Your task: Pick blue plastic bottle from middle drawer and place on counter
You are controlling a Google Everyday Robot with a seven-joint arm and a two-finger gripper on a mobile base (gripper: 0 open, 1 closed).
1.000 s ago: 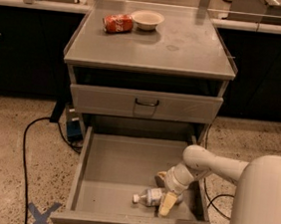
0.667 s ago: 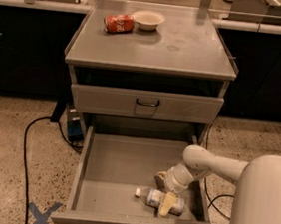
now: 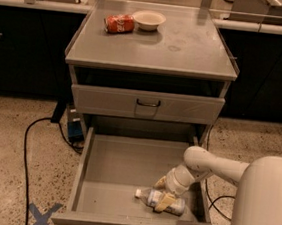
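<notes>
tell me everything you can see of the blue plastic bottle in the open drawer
The blue plastic bottle is small, clear and crinkly-looking, with a white cap and a pale label round its middle. It lies on its side on the floor of the open middle drawer, near the front wall, with its cap pointing toward the drawer's centre. The gripper sits over its middle, hiding part of it.
</notes>
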